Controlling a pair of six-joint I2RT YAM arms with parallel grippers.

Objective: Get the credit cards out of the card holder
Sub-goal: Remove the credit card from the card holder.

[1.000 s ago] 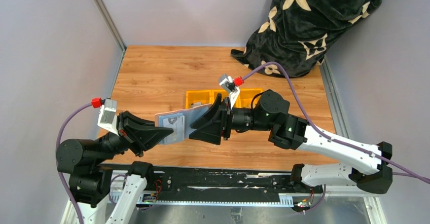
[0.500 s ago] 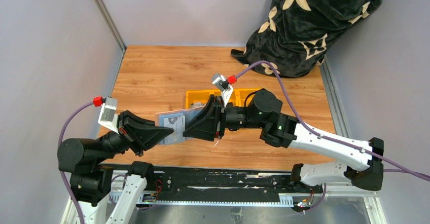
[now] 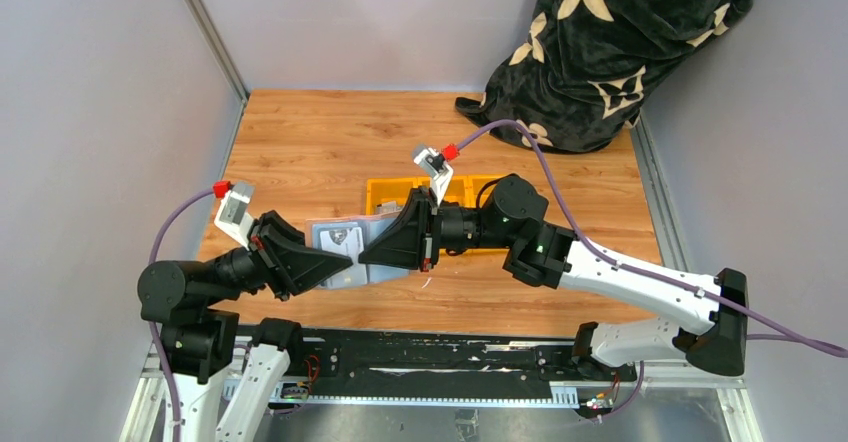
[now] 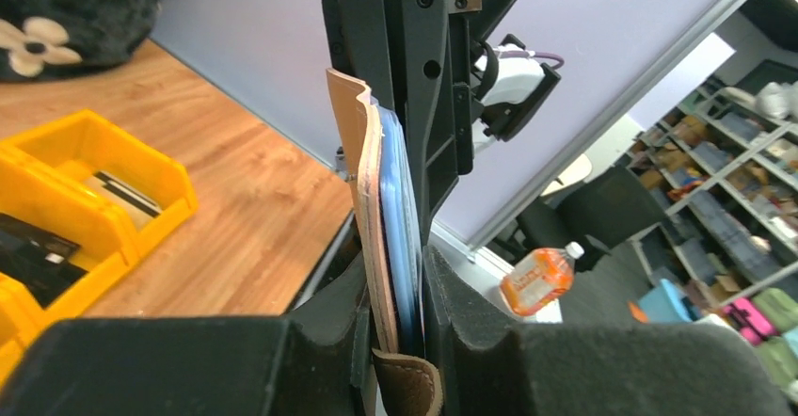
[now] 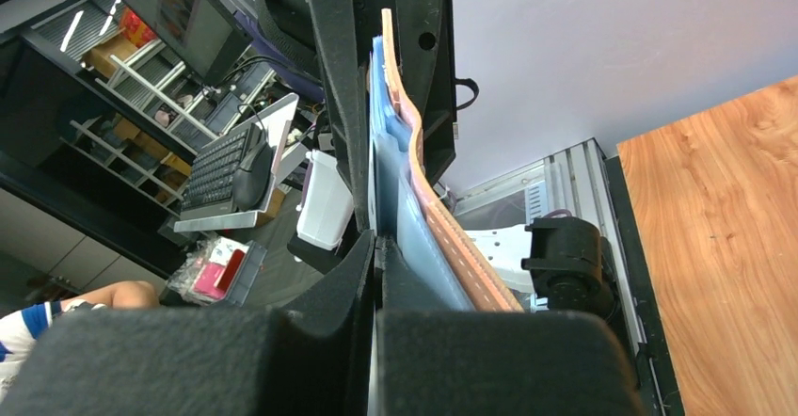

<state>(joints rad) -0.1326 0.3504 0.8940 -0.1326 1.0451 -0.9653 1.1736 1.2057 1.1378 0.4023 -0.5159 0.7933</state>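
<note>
Grey-blue card holder (image 3: 336, 238) hangs over the worktop (image 3: 300, 142), left end effector (image 3: 343, 260) closing on one edge to brace it while right end effector (image 3: 368, 254) pinches the opposite edge, likely to spread it open.

left gripper (image 3: 343, 261) and right gripper (image 3: 369, 255) face each other, right jaws clamped, left jaws still closing
</note>
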